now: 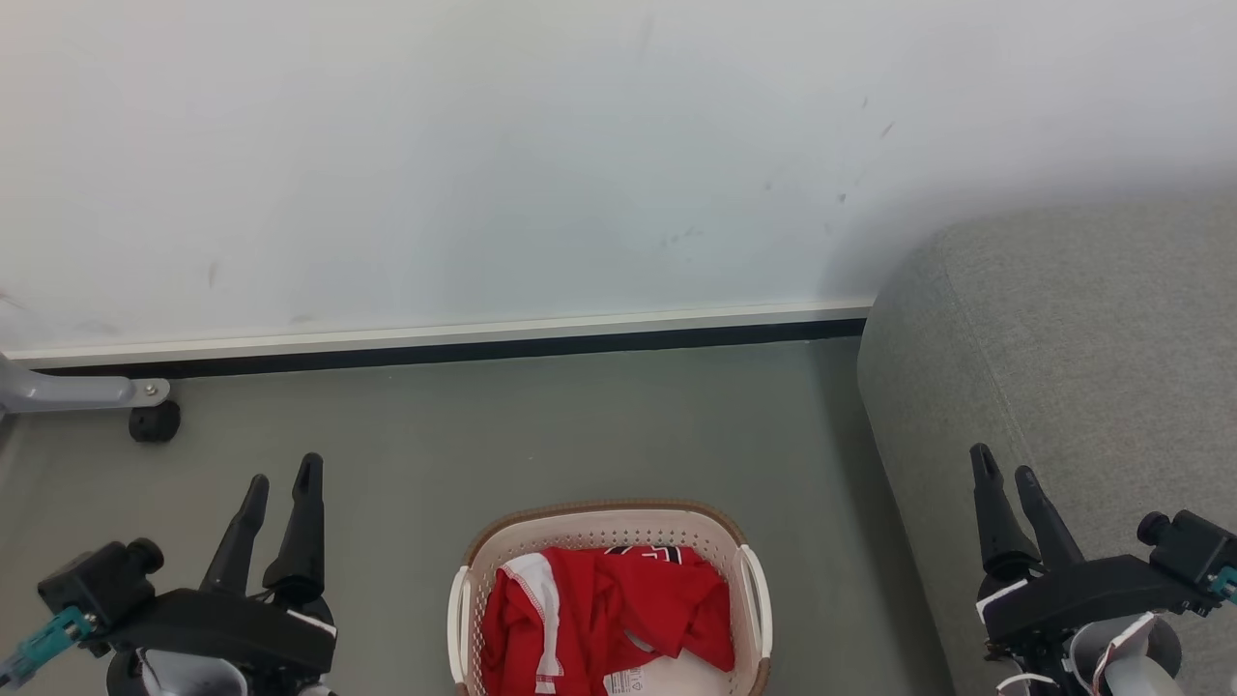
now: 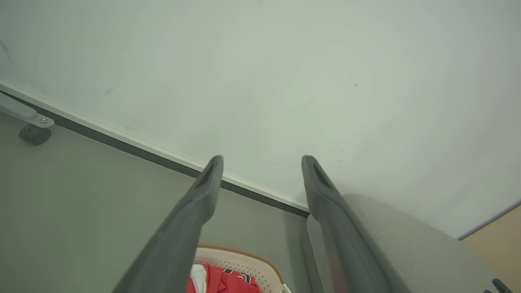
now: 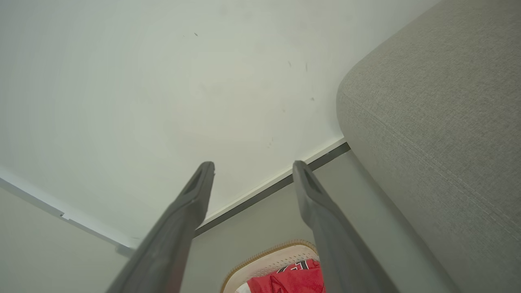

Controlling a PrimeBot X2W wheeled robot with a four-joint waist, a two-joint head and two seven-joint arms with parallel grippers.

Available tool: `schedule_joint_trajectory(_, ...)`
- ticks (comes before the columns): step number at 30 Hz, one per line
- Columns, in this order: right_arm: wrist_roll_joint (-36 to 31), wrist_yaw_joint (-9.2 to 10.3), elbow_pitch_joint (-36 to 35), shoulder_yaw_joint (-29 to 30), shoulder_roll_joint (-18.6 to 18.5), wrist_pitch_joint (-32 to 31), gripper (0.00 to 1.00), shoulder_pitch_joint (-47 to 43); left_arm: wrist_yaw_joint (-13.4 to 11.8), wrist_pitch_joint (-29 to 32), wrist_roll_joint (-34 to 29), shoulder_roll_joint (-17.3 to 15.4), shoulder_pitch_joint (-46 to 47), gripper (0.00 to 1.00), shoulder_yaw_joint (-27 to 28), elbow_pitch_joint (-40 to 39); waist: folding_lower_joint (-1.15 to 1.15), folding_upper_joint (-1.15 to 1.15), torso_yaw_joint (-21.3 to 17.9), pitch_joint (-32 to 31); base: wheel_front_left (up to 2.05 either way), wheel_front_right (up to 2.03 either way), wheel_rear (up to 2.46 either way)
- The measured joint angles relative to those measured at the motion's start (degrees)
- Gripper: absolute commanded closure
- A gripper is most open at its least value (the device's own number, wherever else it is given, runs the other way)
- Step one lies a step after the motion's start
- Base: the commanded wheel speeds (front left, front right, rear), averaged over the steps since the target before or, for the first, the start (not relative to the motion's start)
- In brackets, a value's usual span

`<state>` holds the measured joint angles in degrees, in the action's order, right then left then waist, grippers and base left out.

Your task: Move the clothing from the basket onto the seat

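Head view: left gripper [image 1: 282, 471] and right gripper [image 1: 1003, 462] flank the basket [image 1: 609, 506], both spread open, empty, pointing toward the wall [image 1: 483, 145].

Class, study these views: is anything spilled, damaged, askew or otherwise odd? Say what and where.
Nothing serious. The red clothing lies crumpled inside the basket, none over the rim in view; the basket stands upright on the floor beside the seat. Only faint scuff marks dot the wall.

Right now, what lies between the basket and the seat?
A bare strip of grey floor lies between the basket and the seat, with nothing on it; the head view shows this.
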<state>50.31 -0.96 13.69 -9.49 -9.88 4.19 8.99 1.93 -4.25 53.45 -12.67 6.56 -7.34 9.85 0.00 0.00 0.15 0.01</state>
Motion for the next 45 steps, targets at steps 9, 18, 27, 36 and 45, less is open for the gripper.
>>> schedule_joint_trajectory(9, -7.31, 1.08, 0.27, -3.55, -1.1, 1.03, 0.0, 1.03, -2.18, -0.9, -6.22, -1.33, -0.12, 0.0, -1.65, -0.89, 0.0, 0.0, -0.02, -0.09, 0.0, 0.0, 0.0)
schedule_joint_trajectory(18, -14.04, 2.42, 1.43, -6.83, -1.88, 1.97, 0.0, 1.29, -4.0, -0.91, -12.25, -2.01, -0.69, 0.0, -3.16, -1.33, 0.0, 0.0, -0.01, -0.01, 0.0, 0.0, 0.0)
schedule_joint_trajectory(27, -20.41, 3.54, 2.0, -9.79, -2.76, 3.55, 0.0, 2.4, -5.57, -1.29, -18.47, -3.07, -2.06, 0.0, -3.89, -2.53, 0.0, 0.0, -0.11, -0.06, 0.0, 0.0, 0.0)
schedule_joint_trajectory(36, -26.01, 4.68, 2.47, -12.0, -3.41, 5.25, 0.0, 2.5, -7.17, -1.93, -23.39, -3.21, -3.62, 0.0, -4.08, -3.42, 0.0, 0.0, -0.18, -0.21, 0.0, 0.0, 0.0)
schedule_joint_trajectory(45, -31.37, 5.73, 2.53, -14.05, -3.94, 7.24, 0.0, 2.59, -8.56, -2.08, -29.16, -3.67, -4.13, 0.0, -4.32, -4.6, 0.0, 0.0, -0.37, -0.29, 0.0, 0.0, 0.0)
